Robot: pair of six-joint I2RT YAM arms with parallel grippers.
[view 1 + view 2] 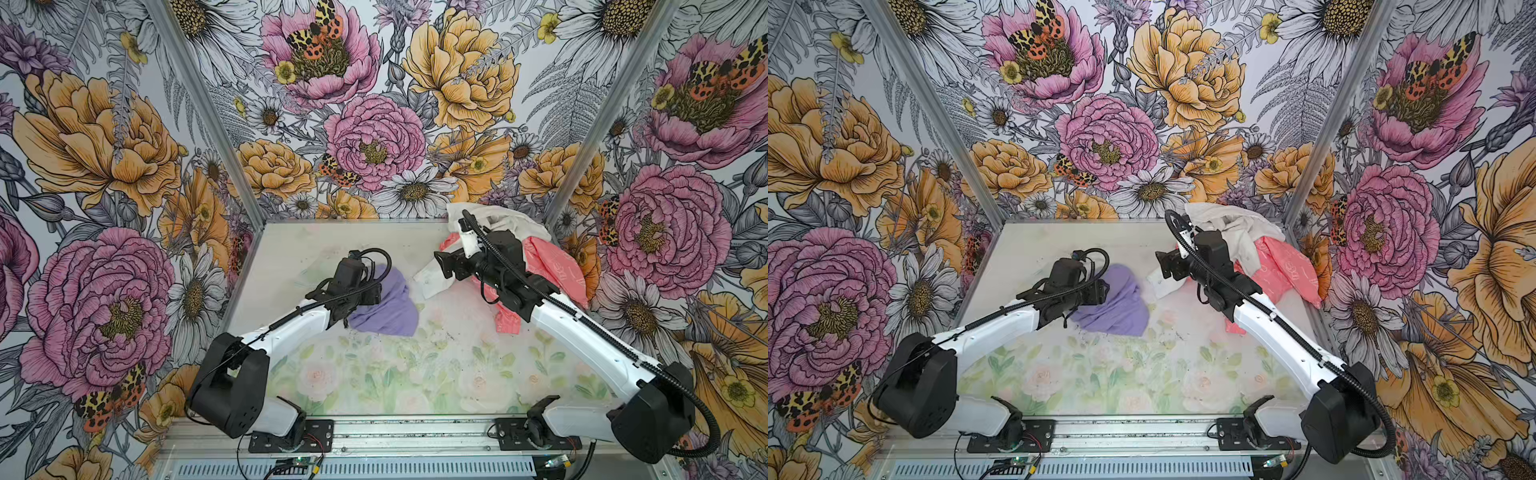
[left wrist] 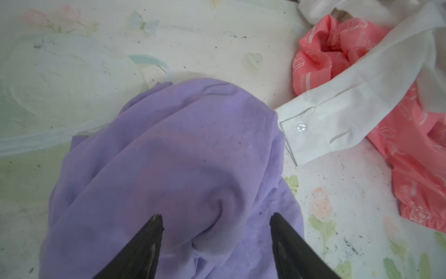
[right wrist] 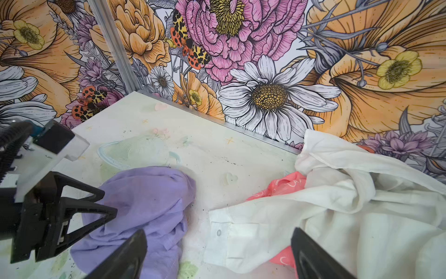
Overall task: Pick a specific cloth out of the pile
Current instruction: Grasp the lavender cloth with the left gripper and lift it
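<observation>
Beneath the left claw, lavender cloth, jaws apart

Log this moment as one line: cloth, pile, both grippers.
cloth: lavender, beside pile | left gripper: open, over cloth | right gripper: open, holds nothing | pile: white sleeve cuff by cloth

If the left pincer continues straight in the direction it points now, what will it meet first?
Most likely the lavender cloth. In the left wrist view the left pincer stands open over it, with a raised fold between its fingers. How near the fabric is cannot be told.
</observation>
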